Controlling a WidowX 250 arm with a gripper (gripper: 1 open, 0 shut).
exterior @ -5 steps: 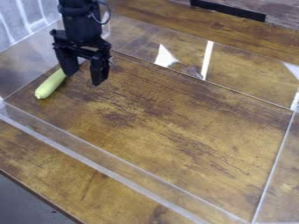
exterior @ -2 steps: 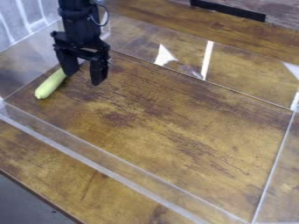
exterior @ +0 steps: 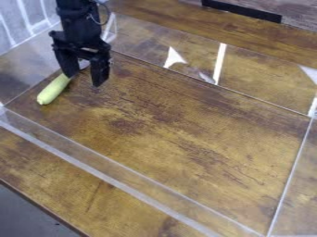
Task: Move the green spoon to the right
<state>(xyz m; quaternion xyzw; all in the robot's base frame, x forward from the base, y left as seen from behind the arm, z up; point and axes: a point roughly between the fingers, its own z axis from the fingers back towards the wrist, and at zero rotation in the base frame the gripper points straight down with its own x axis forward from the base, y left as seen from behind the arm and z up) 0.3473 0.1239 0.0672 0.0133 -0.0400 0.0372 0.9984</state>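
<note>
- Camera view, nearest first: the front wall of the clear plastic tray [exterior: 136,190] runs across the foreground, and the wooden table [exterior: 186,120] shows through its floor. This near part and the whole right side hold nothing that I can see.
- Further back, at the left edge, the green spoon [exterior: 52,90] lies flat on the tray floor, close to the left wall. Only its thick yellow-green handle is plain; the small metal bowl is too small or hidden to pick out.
- Just beside it, a little to the right and slightly behind, the gripper [exterior: 82,76] hangs pointing straight down, its two black fingers [exterior: 99,74] spread wide with nothing between them. It looks low over the floor, but apart from the spoon rather than around it.
- Furthest back, the rear tray wall throws bright reflections and plays no part.
- Judgement on progress: none of the move is done. The spoon sits at the far left, ungrasped. What is left is lining the open jaws over the handle, closing on it, lifting, carrying it across to the right side and setting it down.
</note>
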